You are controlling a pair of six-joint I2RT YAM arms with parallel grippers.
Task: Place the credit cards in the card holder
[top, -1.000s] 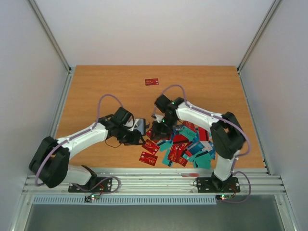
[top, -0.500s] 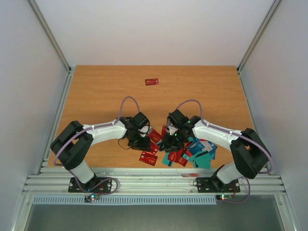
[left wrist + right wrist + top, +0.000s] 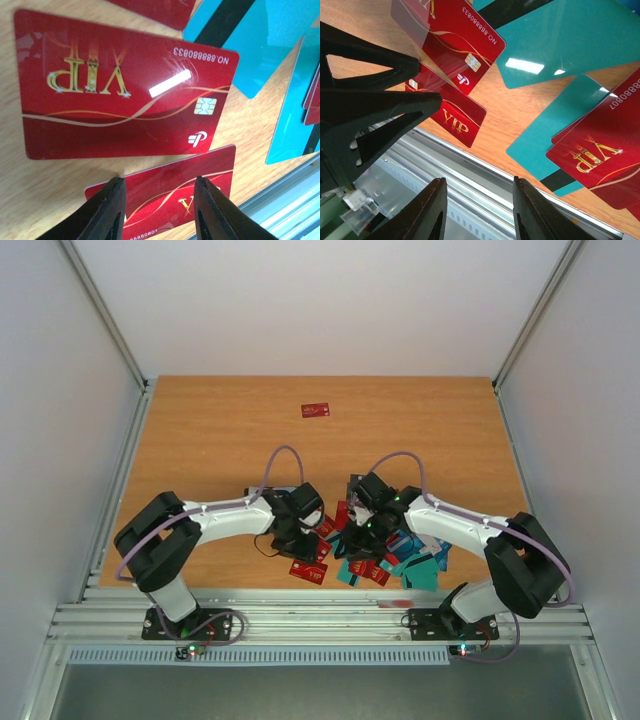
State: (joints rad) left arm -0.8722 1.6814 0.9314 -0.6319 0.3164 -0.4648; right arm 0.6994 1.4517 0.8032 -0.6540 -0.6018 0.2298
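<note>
The left arm reaches in low from the left side of the bench [image 3: 220, 430], its left gripper [image 3: 303, 540] down near the front edge, a little left of the middle. Its fingers [image 3: 112, 210] stand apart with nothing between them, released, hovering just over a red card [image 3: 210, 170] that lies beside the metal rail [image 3: 295, 200]. Just beyond that lies a larger-looking red VIP card [image 3: 125, 90], flat on the wood, with teal cards [image 3: 250, 45] to its right.

Far back, near the middle of the bench, a lone red card [image 3: 316, 410] lies well apart from everything else.

The right gripper [image 3: 355, 535] faces the left one closely, the two nearly meeting over the cards. Its jaws are parted too, grasping nothing.

The credit cards [image 3: 400, 550] are heaped by the front edge, right of the middle, red and teal overlapping, the heap running under the right arm.

The card holder I cannot pick out; nothing among the black grippers reads clearly as it.
</note>
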